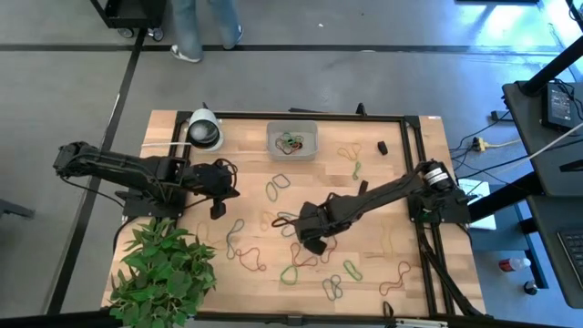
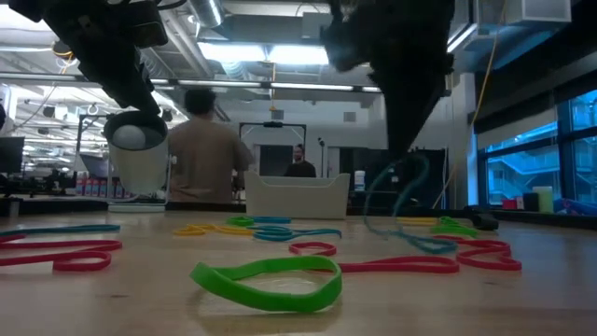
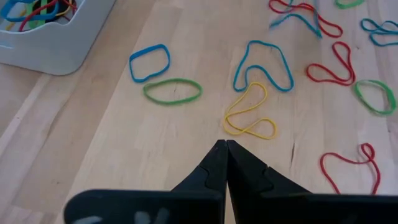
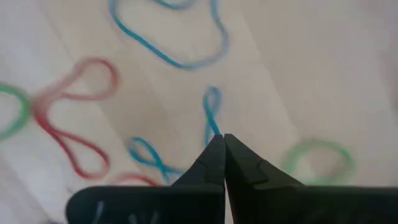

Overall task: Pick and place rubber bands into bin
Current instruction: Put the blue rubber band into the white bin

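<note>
Many coloured rubber bands lie loose on the wooden table (image 1: 401,182), such as a green one (image 2: 269,283) near the front and a yellow one (image 3: 247,115). The clear bin (image 1: 291,141) stands at the far middle with several bands inside. My right gripper (image 1: 314,244) hangs over the middle of the table, pointing down and shut on a blue rubber band (image 2: 396,191). My left gripper (image 3: 225,144) is shut and holds nothing, above bare wood on the left (image 1: 219,208). My right gripper pinches a narrow loop of the blue rubber band (image 4: 211,124) between its two fingertips. The fingers come from above, pointing down. The band hangs slack below them, and its lower end (image 2: 424,245) reaches the table.
A white-and-black lamp stands at the far left corner. A green plant (image 1: 164,273) fills the near left corner. A small black object (image 1: 382,147) lies to the right of the bin. A person (image 2: 210,149) stands beyond the table.
</note>
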